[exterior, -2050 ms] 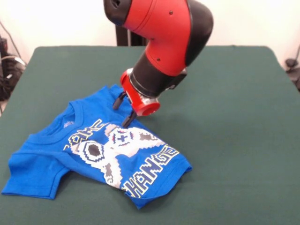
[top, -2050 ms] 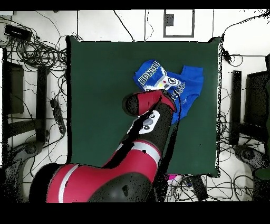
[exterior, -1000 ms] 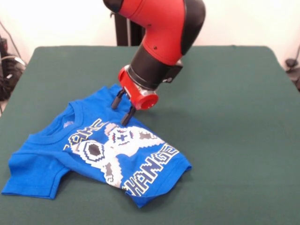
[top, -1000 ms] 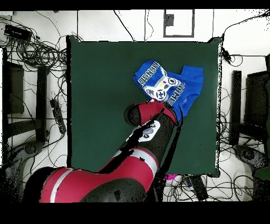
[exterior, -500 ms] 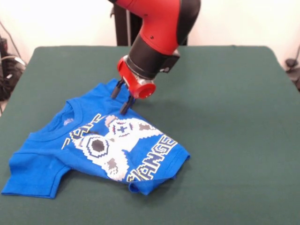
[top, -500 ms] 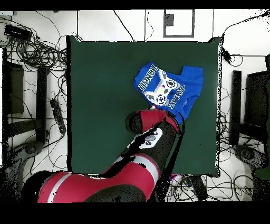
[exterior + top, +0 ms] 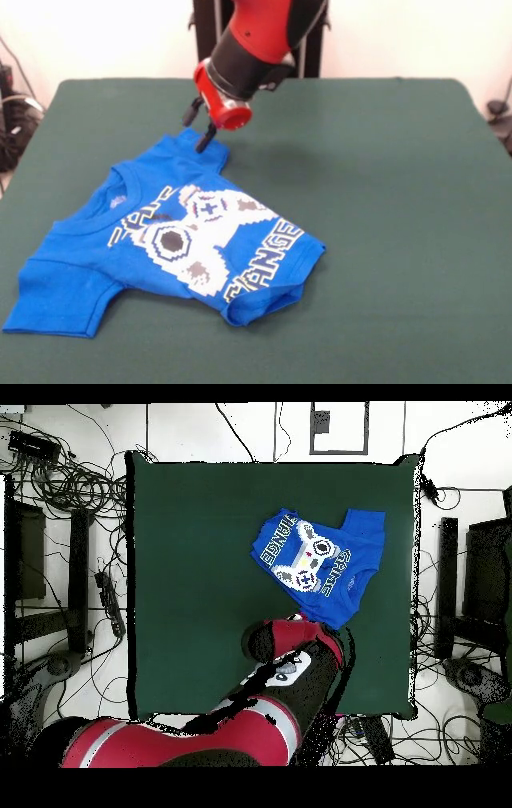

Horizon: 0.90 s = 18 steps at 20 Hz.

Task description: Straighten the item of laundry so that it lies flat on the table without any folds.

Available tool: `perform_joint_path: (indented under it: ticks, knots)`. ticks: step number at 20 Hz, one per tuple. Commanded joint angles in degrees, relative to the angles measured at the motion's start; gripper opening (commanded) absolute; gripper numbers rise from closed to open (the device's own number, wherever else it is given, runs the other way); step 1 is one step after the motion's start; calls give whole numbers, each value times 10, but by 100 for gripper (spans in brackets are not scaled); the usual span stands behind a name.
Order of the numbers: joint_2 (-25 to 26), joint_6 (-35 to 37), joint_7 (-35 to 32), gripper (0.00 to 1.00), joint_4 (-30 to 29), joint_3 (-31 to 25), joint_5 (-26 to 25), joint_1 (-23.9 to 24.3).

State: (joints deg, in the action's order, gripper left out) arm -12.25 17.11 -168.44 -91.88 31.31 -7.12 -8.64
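The bright blue T-shirt (image 7: pixel 172 244) with the pixel game-controller print lies crumpled on the dark green table (image 7: pixel 384 208), left of centre in the front view. Its near right hem is folded under and its left sleeve lies flat. My gripper (image 7: pixel 197 130) hangs at the shirt's far edge. The two dark fingers stand apart, and the lower fingertip (image 7: pixel 203 146) touches the raised far sleeve corner. In the overhead view the shirt (image 7: pixel 320 562) lies at the upper right of the table (image 7: pixel 200 584), just beyond my arm (image 7: pixel 295 649), which hides the gripper.
Cables and equipment lie on the floor around the table in the overhead view (image 7: pixel 70 484). The robot's pedestal (image 7: pixel 210 40) stands behind the table's far edge.
My gripper has moved toward the far side of the table. The shirt has slid that way with it, the print has spread out more, and the near right hem has folded under.
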Motion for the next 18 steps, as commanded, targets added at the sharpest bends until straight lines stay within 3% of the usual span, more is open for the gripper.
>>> perform_joint_path:
  ticks: [1, 10, 18]
  knots:
    - [36, -58, -70, 100, -76, -48, 9, -6]
    - [74, -93, -60, 100, -45, -67, 25, 8]
    - [89, -26, -59, 100, -23, -41, 37, -16]
